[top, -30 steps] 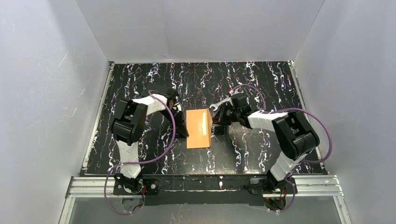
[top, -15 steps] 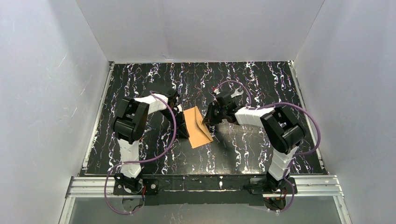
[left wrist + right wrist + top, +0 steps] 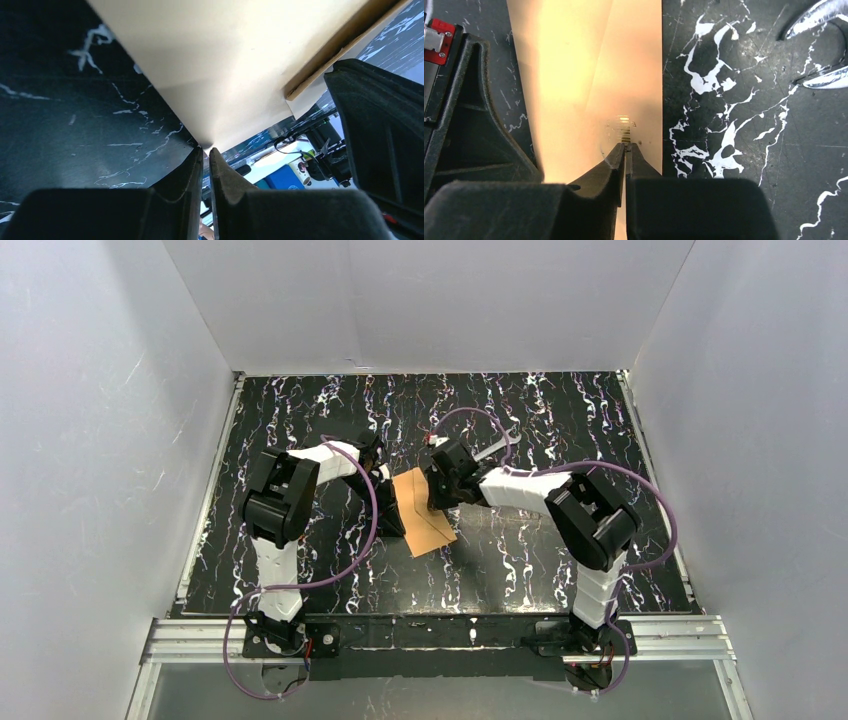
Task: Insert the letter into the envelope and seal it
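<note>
The orange-brown envelope lies flat, turned at an angle, between my two grippers at mid-table. In the left wrist view its pale upper face lies flat beside my left gripper, whose jaws are shut on its edge. From above, the left gripper sits at the envelope's left side. My right gripper is over the envelope's upper right part. In the right wrist view the right gripper is shut, its tips against the envelope's face beside a fold line. The letter is hidden; a clear sticker with gold lines sits on the paper.
My black left gripper is just left of the envelope. A shiny metal piece rests on the black marbled table to the right of the envelope. White walls close in the table on three sides.
The right gripper has swung left from the envelope's right edge to over it. The envelope went from lying square to lying turned at an angle. The left arm stayed put.
</note>
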Robot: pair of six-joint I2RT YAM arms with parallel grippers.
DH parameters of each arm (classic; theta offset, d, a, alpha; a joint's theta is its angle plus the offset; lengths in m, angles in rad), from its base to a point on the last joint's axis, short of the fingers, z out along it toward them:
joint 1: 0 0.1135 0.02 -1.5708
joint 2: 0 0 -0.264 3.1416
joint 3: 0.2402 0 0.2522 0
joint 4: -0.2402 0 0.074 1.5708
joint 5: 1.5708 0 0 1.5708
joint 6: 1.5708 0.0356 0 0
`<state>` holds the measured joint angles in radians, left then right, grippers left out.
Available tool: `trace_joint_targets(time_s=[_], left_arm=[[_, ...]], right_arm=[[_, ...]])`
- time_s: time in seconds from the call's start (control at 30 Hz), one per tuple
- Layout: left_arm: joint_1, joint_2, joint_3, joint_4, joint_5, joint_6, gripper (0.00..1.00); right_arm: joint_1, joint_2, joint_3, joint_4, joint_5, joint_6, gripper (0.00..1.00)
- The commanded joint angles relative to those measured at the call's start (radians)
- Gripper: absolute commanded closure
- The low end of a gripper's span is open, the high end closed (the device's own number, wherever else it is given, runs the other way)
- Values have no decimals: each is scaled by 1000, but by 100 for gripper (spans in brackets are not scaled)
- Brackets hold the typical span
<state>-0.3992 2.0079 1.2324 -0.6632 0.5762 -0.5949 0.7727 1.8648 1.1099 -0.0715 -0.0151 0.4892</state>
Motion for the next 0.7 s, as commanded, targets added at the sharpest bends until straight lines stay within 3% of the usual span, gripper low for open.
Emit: trace_joint_targets(time_s=[0.0,0.2,0.3,0.5,0.67], left_arm=[[0,39,-31,39,-107,22,91],[61,-64,44,34,56,60,91],[81,-93,82,61,112,41,90],[90,-49,58,354,250,-147,84],[90,-12,77,495,245,-203,88]], right_arm=[[60,55,60,-138,182,-104,85],[115,78,-6,-152,244,-173,79],[124,83,-43,-138,254,-210,71],[126,92,-75,-117,320,-238,64],[126,109,-74,-114,320,-232,69]])
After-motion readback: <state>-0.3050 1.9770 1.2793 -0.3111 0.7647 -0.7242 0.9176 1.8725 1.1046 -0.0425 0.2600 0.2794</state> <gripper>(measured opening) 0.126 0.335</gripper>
